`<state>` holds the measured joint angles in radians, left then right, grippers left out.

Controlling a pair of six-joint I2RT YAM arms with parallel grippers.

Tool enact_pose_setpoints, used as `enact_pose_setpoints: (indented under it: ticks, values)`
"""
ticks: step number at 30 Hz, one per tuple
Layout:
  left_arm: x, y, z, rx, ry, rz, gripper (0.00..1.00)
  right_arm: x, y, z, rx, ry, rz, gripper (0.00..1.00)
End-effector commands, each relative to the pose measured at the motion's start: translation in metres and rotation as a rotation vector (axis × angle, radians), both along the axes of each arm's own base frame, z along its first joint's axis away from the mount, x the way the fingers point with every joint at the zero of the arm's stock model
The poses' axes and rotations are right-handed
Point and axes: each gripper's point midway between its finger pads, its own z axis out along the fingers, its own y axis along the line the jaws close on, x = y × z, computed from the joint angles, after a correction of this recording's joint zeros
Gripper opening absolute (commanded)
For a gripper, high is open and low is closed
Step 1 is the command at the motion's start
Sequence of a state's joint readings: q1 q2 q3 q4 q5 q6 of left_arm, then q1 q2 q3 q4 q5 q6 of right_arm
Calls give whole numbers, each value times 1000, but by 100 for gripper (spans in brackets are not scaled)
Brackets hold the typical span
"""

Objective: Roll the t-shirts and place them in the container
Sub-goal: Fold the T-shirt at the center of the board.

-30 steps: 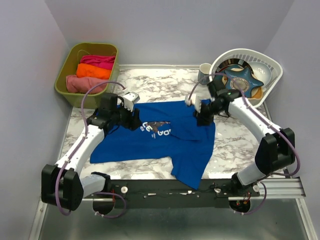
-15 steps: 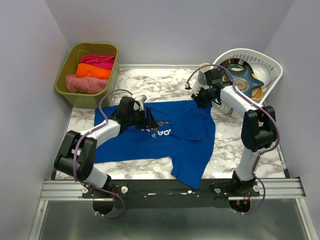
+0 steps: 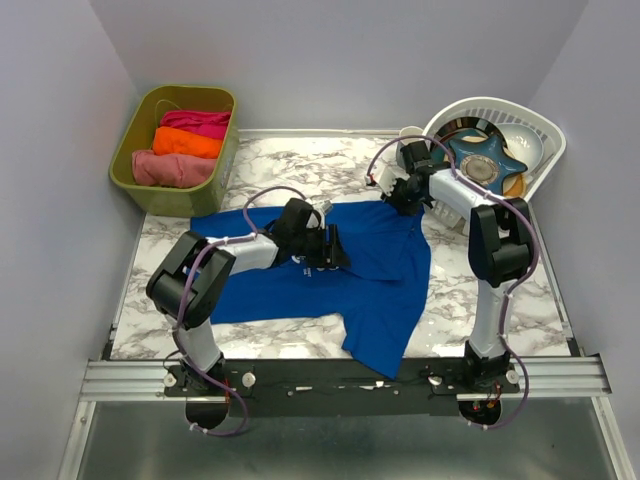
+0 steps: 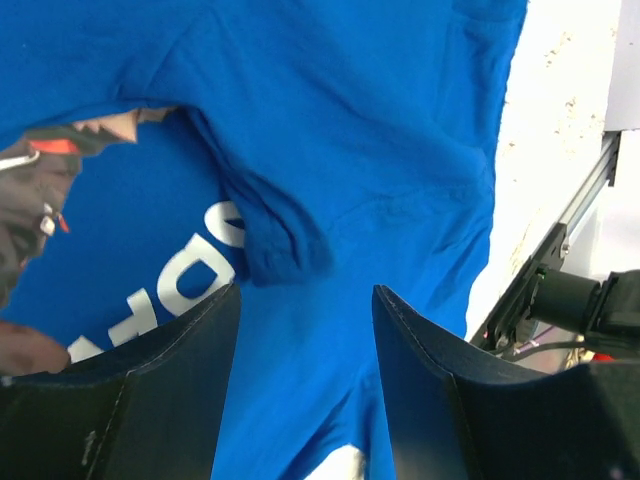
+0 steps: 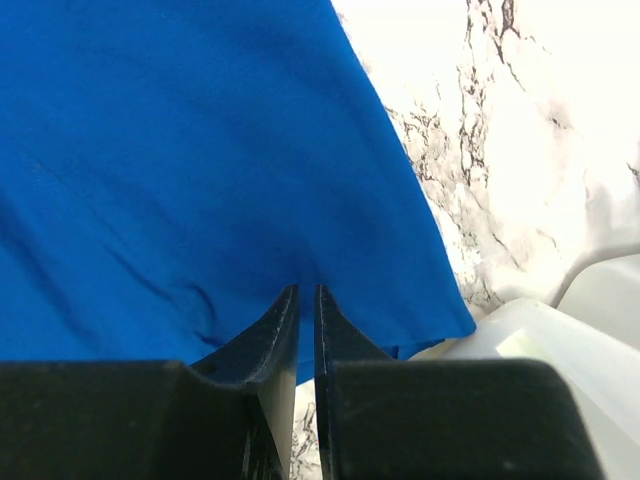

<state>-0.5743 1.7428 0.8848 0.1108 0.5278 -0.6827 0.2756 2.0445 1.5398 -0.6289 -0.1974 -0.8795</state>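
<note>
A blue t-shirt (image 3: 370,270) lies spread flat and unrolled in the middle of the marble table (image 3: 300,165), one part drooping past the near edge; the left pincer (image 4: 305,290) hovers open over the chest print; the right pincer (image 5: 307,290) is closed, just above the shirt's far right corner; a pink roll (image 3: 170,168), orange roll (image 3: 187,142) and magenta roll (image 3: 200,122) sit finished in a green bin (image 3: 135,140) at far left; rolling this shirt looks not yet begun.

The blue t-shirt (image 3: 380,290) is soft matt cloth (faintly creased); the table (image 3: 300,165) looks glossy, marbled; the far-left bin (image 3: 175,198) is smooth plastic.
</note>
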Motion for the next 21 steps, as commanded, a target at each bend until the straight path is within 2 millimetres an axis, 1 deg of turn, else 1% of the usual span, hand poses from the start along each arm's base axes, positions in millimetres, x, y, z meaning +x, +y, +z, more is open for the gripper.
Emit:
enact_pose_setpoints:
  ticks: [1,3,4,9,12,13,15,16,18,21]
  values:
    - [9,-8,-11,10,35,27,63,7,1,-3,-25,-13,16,18]
    - [11,-12,-13,5,42,24,63,6,0,-6,-30,-7,20,19]
    - [11,-13,-18,10,50,23,62,5,0,-6,-28,-3,21,19]
    - [13,-23,-20,3,43,-15,59,6,1,-6,-26,-5,24,18]
    - [8,-28,-23,4,40,-54,52,7,1,-5,-26,-7,25,18]
    - [7,-28,-24,12,41,-62,46,7,2,-5,-25,-6,26,19]
    - [3,-25,-29,34,55,-64,40,5,1,-7,-32,7,30,18]
    - [3,-23,-29,45,54,-56,36,7,1,-5,-32,2,29,19]
    - [-2,-17,-33,70,71,-54,34,7,0,-6,-38,3,30,18]
    - [-6,-11,-29,90,66,-57,34,8,1,-6,-38,9,32,19]
